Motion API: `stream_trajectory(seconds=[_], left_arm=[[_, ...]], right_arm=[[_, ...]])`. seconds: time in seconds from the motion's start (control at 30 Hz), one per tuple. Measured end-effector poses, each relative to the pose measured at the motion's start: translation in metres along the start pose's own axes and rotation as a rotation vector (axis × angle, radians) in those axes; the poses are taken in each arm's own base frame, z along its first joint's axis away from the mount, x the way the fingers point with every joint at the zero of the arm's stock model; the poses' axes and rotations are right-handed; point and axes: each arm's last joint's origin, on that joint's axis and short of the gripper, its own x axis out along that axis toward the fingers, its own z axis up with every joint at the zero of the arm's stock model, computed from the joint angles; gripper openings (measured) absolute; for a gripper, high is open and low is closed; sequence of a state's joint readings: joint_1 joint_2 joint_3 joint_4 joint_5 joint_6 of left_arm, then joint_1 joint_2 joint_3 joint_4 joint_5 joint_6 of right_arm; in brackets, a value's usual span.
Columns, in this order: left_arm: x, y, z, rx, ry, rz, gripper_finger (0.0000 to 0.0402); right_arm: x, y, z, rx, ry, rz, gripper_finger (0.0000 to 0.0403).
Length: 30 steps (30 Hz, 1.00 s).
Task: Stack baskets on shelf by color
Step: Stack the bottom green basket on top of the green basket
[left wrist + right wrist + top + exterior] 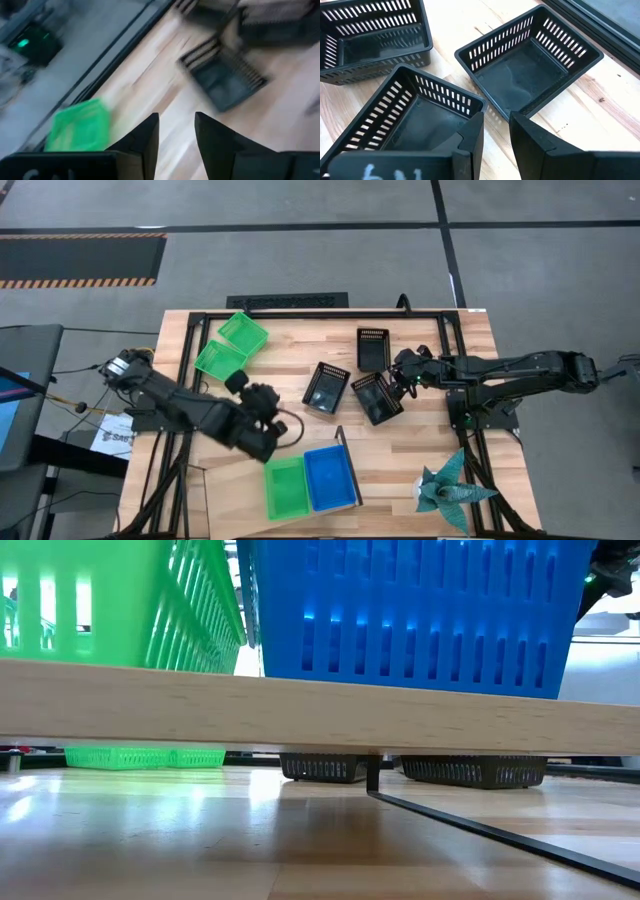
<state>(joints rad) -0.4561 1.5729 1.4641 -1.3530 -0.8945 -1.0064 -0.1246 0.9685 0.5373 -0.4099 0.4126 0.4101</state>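
The wooden bench [420, 470] carries the shelf [235, 485] at its near edge, with one green basket [286, 487] and one blue basket [331, 478] side by side on the plank. Two more green baskets [231, 347] lie together at the far left. Three black baskets [326, 388] lie apart at centre. The right hand [404, 378] hovers over the rim of the nearest black basket [402, 120]. The left hand [243, 383], released and empty, hovers between the green pair and the shelf. A teal potted plant [452, 487] rests near the right corner.
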Motion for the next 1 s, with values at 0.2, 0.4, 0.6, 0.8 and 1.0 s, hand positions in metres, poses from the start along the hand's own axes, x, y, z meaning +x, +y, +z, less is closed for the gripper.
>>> stream_trajectory(seconds=[0.2, 0.4, 0.6, 0.8, 1.0], left_arm=[[0.039, 0.020, -0.011, -0.007, 0.205, 0.110, 0.0117], [0.080, 0.032, -0.033, -0.026, 0.405, 0.137, 0.0117], [0.111, 0.045, -0.052, -0.026, 0.455, 0.062, 0.0118], [0.122, 0.075, -0.063, -0.143, 0.443, 0.011, 0.0122], [0.127, 0.105, -0.072, -0.281, 0.454, 0.054, 0.0149]], right_arm=[[0.000, 0.000, 0.000, 0.000, 0.000, 0.000, 0.0118], [0.000, 0.000, 0.000, -0.001, 0.001, 0.000, 0.0118], [0.000, 0.000, 0.000, 0.000, 0.001, 0.000, 0.0118], [0.000, 0.000, -0.001, -0.003, 0.005, -0.002, 0.0118], [0.000, 0.000, 0.000, -0.002, 0.004, -0.002, 0.0118]])
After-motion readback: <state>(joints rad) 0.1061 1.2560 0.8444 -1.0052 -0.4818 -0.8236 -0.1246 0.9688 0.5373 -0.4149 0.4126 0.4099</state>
